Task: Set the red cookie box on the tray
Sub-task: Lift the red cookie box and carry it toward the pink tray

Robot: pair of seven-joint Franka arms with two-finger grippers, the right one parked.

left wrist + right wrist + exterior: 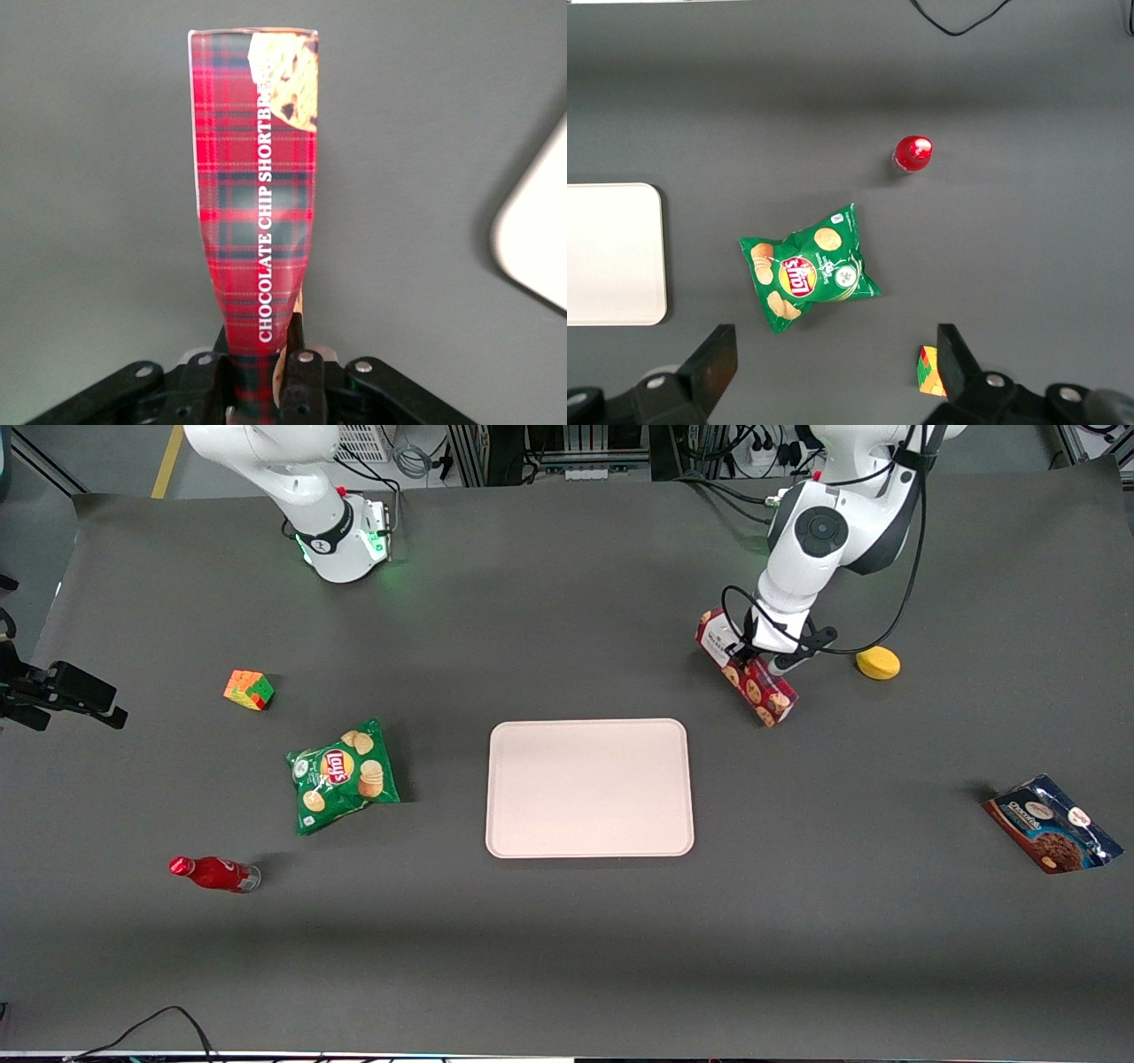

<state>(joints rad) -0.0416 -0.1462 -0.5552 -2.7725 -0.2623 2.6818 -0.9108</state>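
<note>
So the grasp looks made and the carrying is what remains. The left arm's two-finger gripper (266,367) has its fingers closed tight on one end of the long, narrow, dark-red plaid cardboard cookie box (746,677); from the wrist view the box (257,186) is pinched so hard at that end that the cardboard narrows in between the black fingers (304,376), while the free end with the cookie picture sticks straight out. From the front, the box hangs tilted under the gripper (753,657), apparently lifted off the dark grey table cover (567,957), though I can't be sure its low end is clear of the surface. It is not on the tray yet: the large, flat, pale pinkish-white rectangular tray (589,787) lies bare in the middle of the table, nearer the front camera than the box, with open cloth between them. A corner of that tray (540,239) shows from the wrist. What is left, I'd say, is the swing over, lowering and letting go.
</note>
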